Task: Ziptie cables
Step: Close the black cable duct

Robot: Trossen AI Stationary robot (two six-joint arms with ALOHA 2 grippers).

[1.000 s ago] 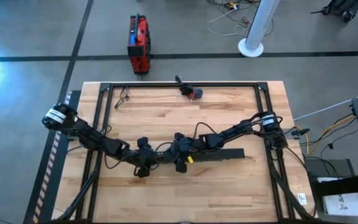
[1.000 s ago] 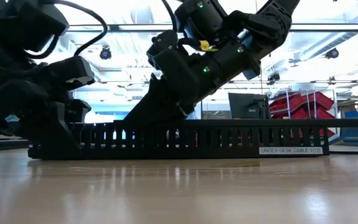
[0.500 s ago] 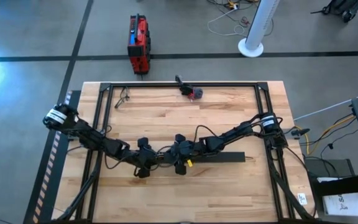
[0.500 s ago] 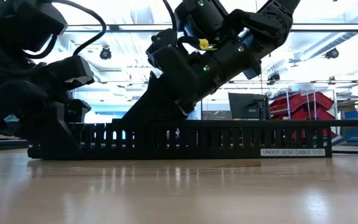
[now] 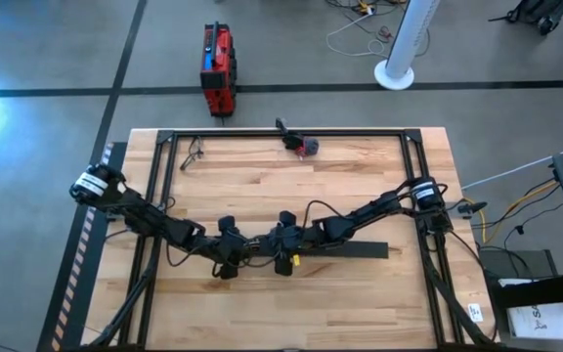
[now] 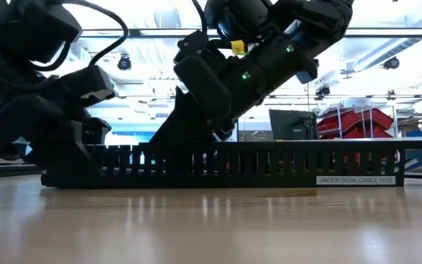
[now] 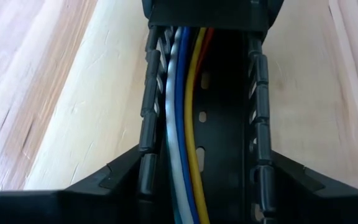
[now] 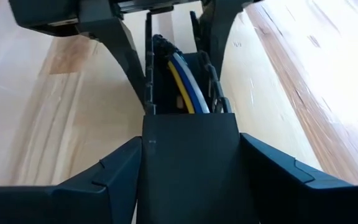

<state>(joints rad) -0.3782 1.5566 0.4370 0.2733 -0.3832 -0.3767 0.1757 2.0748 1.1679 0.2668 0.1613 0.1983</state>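
Both your left gripper (image 5: 231,256) and right gripper (image 5: 283,252) clamp the slotted cable tray (image 6: 218,164); twisting it could spill the cables (image 7: 185,124).

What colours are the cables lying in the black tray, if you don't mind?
White, blue, yellow and orange cables, best in the left wrist view.

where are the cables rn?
The cables lie inside the black slotted cable tray at the table's front centre, running along its channel between the left gripper and right gripper, which straddle the tray.
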